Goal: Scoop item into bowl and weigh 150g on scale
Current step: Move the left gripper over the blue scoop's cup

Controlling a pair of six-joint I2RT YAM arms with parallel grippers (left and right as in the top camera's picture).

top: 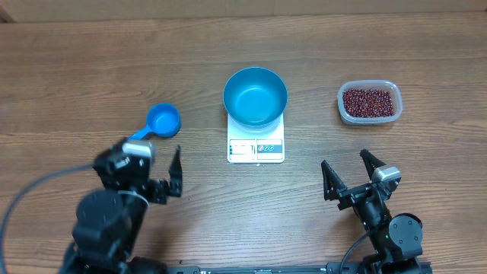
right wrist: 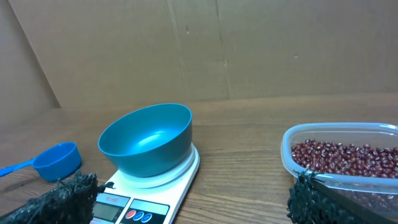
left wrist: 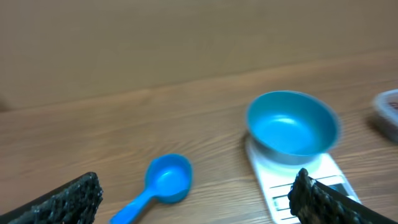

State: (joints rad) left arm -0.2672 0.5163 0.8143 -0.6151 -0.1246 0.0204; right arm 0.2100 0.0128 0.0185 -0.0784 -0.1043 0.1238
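bowl (top: 255,97) on scale (top: 256,149), scoop (top: 161,122) left, beans (top: 370,102) (in tub (top: 342,107)) right

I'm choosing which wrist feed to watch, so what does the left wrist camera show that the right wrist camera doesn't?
Only left wrist: the open left gripper. Only right wrist: the open right gripper, the beans in the tub, and the coloured buttons on the scale. Both: the blue bowl on the scale, the blue scoop beside it, and the tub, which is only a blurred sliver in the left view.
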